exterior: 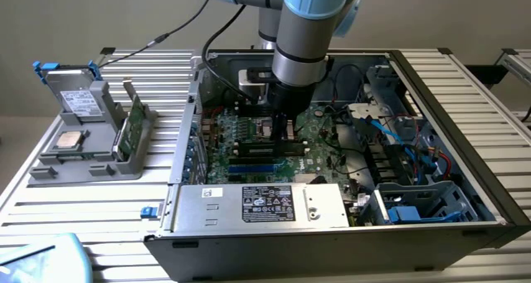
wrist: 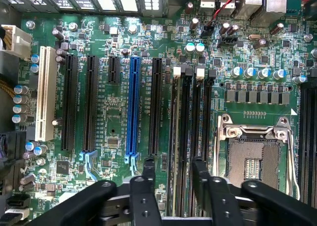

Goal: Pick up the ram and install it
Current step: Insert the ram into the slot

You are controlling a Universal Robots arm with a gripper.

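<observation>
The arm reaches down into an open computer case (exterior: 464, 171) that stands on the slatted table (exterior: 74, 202), toward the edge at the exterior view's right. The claw (exterior: 282, 140) hangs low over the motherboard (exterior: 249, 134), just beside the processor socket (wrist: 252, 156).

In the wrist view the claw (wrist: 173, 162) is open. Its two black fingers (wrist: 148, 171) stand apart on either side of the first memory slot and grip nothing. The ram (wrist: 176, 132) sits on edge in that slot, a thin dark strip running away from the fingers toward a white latch (wrist: 177, 71). I cannot tell whether it is pressed fully home, or whether the fingers touch it. In the exterior view the ram (exterior: 263, 148) shows as a long dark bar lying across the board right under the claw.

Beside the memory slots run a long blue slot (wrist: 132, 107) and several black ones, with a white slot (wrist: 45, 92) farthest off. A grey power supply (exterior: 257, 205) fills the case's near side.

Near the table edge at the exterior view's left, a grey holder (exterior: 83, 158) carries a drive (exterior: 79, 99), a processor chip (exterior: 68, 140) and an upright green card (exterior: 129, 129).
</observation>
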